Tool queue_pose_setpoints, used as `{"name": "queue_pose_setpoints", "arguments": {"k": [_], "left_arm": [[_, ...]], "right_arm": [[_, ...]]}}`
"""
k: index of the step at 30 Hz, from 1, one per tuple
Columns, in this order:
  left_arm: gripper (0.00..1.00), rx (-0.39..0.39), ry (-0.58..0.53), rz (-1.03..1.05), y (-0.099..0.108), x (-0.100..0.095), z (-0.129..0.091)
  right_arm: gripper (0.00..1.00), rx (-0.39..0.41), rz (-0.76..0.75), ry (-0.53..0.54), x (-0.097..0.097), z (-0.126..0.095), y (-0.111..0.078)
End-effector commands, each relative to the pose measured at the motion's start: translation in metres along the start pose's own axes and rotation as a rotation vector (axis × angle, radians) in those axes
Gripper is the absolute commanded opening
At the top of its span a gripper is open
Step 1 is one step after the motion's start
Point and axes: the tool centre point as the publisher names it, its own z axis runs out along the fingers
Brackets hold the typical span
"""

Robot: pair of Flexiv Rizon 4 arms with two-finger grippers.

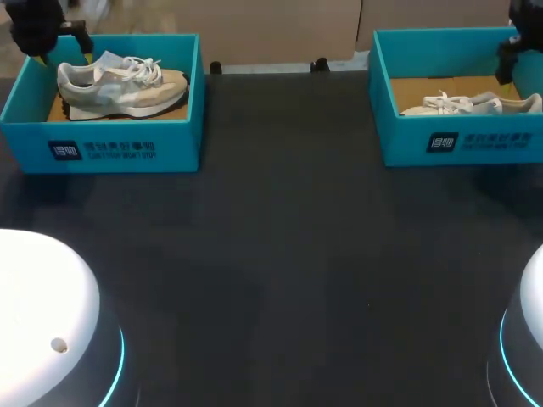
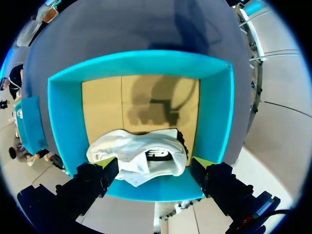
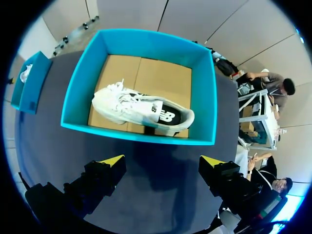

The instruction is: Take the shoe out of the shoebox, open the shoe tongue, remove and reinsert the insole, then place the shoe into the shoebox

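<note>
Two teal shoeboxes stand at the table's far edge. In the left shoebox lies a pale sneaker, toe to the right. My left gripper hovers open over its heel end. In the left wrist view the heel of the sneaker lies below and between the spread fingers, which do not touch it. The right shoebox holds a white sneaker. My right gripper hangs open above that box's right end. In the right wrist view the gripper is short of the box wall, with the sneaker ahead.
Dark tabletop stretches between and in front of the two boxes. Brown cardboard lines each box floor. My arms' white bases sit at the near corners. The left shoebox also shows off to the side in the right wrist view.
</note>
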Motion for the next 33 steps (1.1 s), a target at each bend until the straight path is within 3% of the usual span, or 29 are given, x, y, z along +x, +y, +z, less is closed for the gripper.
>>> {"name": "queue_pose_setpoints", "arguments": {"k": [1, 9, 13, 14, 17, 22, 25, 27, 33], "left_arm": [[1.00, 0.025, -0.005, -0.011, 0.021, 0.008, 0.017], [1.00, 0.001, 0.039, -0.055, 0.047, 0.029, 0.029], [1.00, 0.025, 0.045, -0.070, 0.054, 0.035, 0.035], [0.98, 0.028, 0.050, -0.074, 0.056, 0.036, 0.037], [0.74, 0.031, 0.062, -0.078, 0.056, 0.039, 0.041], [0.74, 0.036, 0.073, -0.084, 0.053, 0.046, 0.045], [0.58, 0.045, 0.078, -0.069, 0.049, 0.050, 0.049], [0.53, 0.053, 0.082, -0.065, 0.047, 0.053, 0.052], [0.49, 0.086, 0.086, -0.073, 0.042, 0.059, 0.061]], "right_arm": [[1.00, 0.000, 0.000, 0.000, 0.000, 0.000, 0.000], [1.00, 0.000, 0.000, 0.000, 0.000, 0.000, 0.000], [1.00, 0.000, 0.000, 0.000, 0.000, 0.000, 0.000], [1.00, 0.000, 0.000, 0.000, 0.000, 0.000, 0.000], [1.00, 0.000, 0.000, 0.000, 0.000, 0.000, 0.000], [1.00, 0.000, 0.000, 0.000, 0.000, 0.000, 0.000], [1.00, 0.000, 0.000, 0.000, 0.000, 0.000, 0.000], [1.00, 0.000, 0.000, 0.000, 0.000, 0.000, 0.000], [1.00, 0.000, 0.000, 0.000, 0.000, 0.000, 0.000]]}}
